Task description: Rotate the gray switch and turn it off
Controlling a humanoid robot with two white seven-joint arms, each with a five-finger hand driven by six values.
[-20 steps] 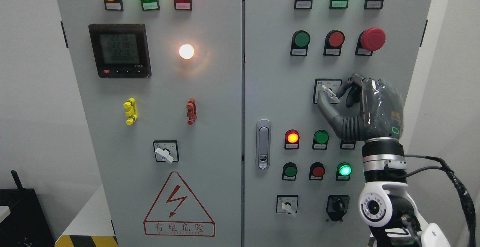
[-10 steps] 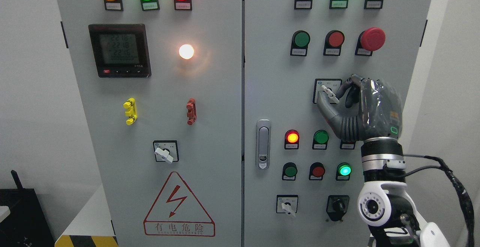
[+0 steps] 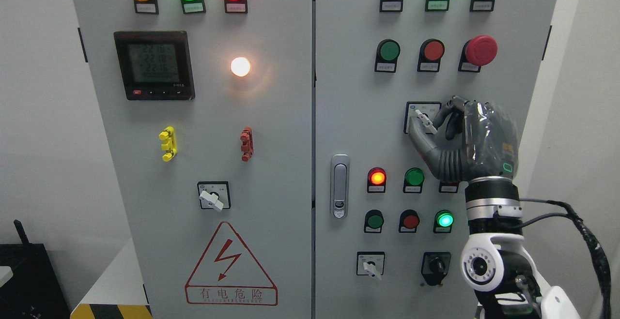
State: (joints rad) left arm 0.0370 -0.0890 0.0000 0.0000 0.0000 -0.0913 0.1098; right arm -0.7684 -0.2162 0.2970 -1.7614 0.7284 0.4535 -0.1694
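Gray plastic, the switch (image 3: pixel 425 121) sits on its square plate on the right door of our control cabinet (image 3: pixel 339 91), at about 6 o'clock from the red push button (image 3: pixel 432 50) and 12 o'clock from the unlit green lamp (image 3: pixel 414 177). Our right hand (image 3: pixel 465 140) is clasped on the switch, thumb below its white lever and a finger (image 3: pixel 443 112) above it, the lever slanting from 11 toward 5 o'clock.
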